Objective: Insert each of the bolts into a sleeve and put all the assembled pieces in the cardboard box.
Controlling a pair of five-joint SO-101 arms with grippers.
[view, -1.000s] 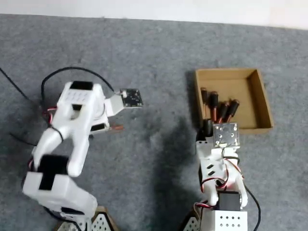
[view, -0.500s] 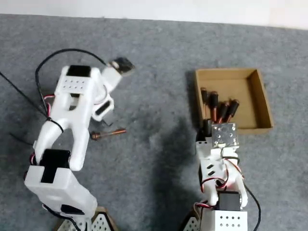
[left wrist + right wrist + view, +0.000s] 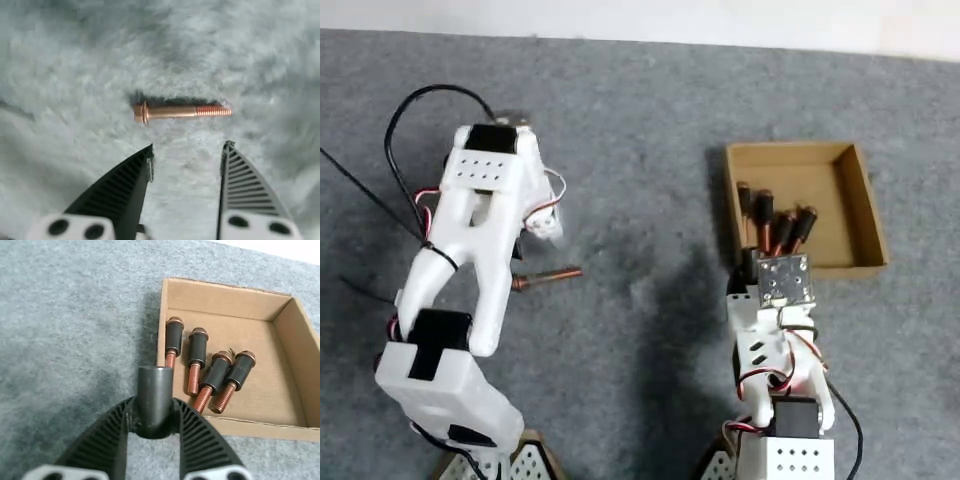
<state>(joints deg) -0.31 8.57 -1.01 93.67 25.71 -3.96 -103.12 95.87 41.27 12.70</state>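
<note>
- Left pincer hangs with its jaws apart just near of the bolt, which lies flat on the left part of the table and touches neither jaw. Any trouble ahead?
- I think so. The bolt lies crosswise, in line with the way the jaws close. They would likely meet its head and threaded tip instead of its shank. It could tip, skid on the table or spring free unless the wrist turns first.
- And on the right?
- Right pincer is clamped on the dark sleeve, just near of the cardboard box, where four assembled pieces lie. It grips near one end, so a bolt pushed in off-axis could twist the sleeve loose.
</note>
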